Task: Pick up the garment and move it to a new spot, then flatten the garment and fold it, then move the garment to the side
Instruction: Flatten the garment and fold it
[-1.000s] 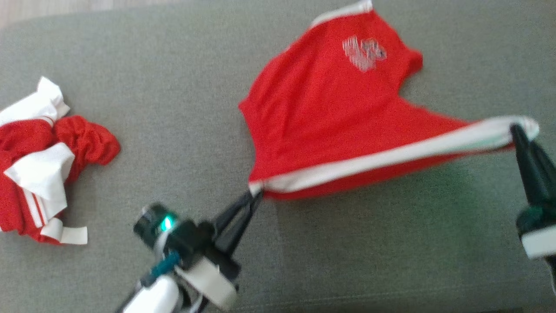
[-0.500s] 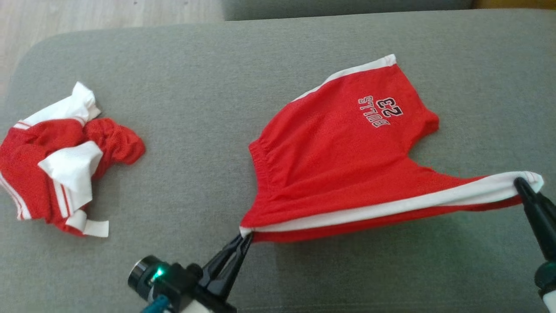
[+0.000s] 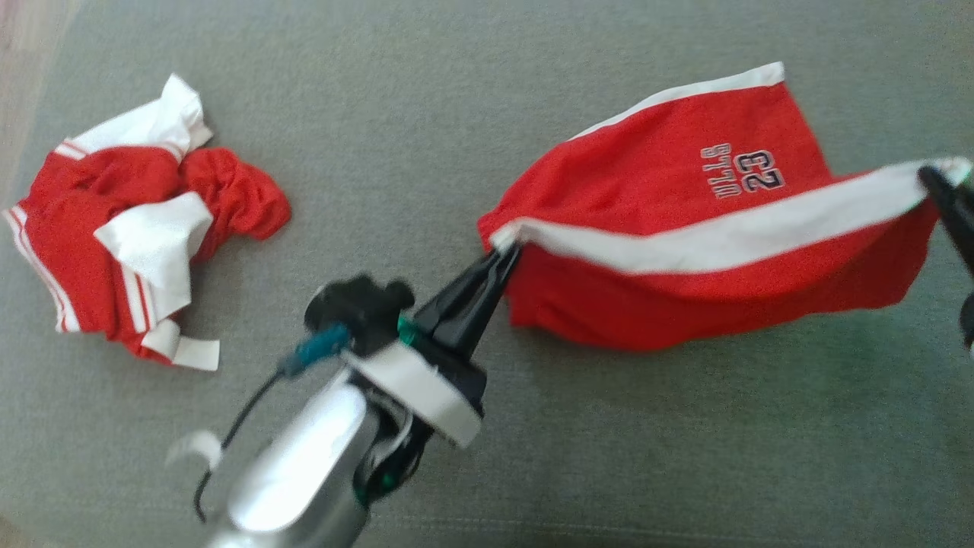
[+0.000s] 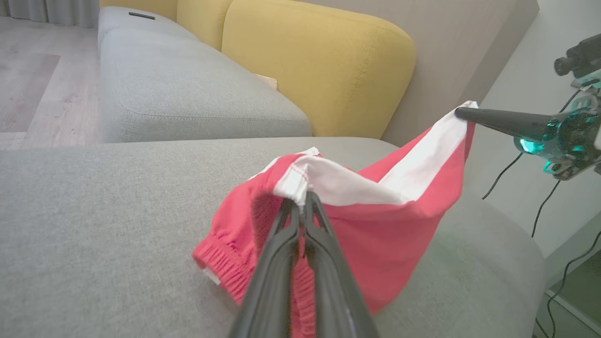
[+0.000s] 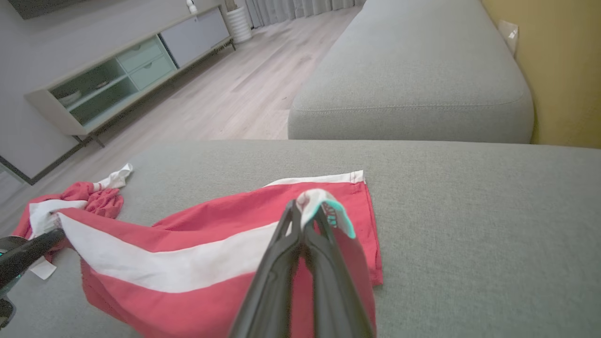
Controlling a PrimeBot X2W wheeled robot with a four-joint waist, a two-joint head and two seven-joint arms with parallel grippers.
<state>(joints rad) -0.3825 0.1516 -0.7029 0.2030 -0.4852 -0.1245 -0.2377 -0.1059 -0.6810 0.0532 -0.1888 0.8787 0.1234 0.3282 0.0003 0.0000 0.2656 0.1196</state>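
Clamped tight on both ends of garment's [image 3: 685, 167] striped edge: left fingers [image 3: 468, 301], right fingers [image 3: 951, 209]. Since half a second ago: edge raised off sofa seat [image 3: 380, 114], swung over printed leg. Fold under way, not laid.

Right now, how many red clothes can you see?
2. The red shorts hang stretched between the left gripper and right gripper. A crumpled red heap lies apart, left on the couch. It might hide another.
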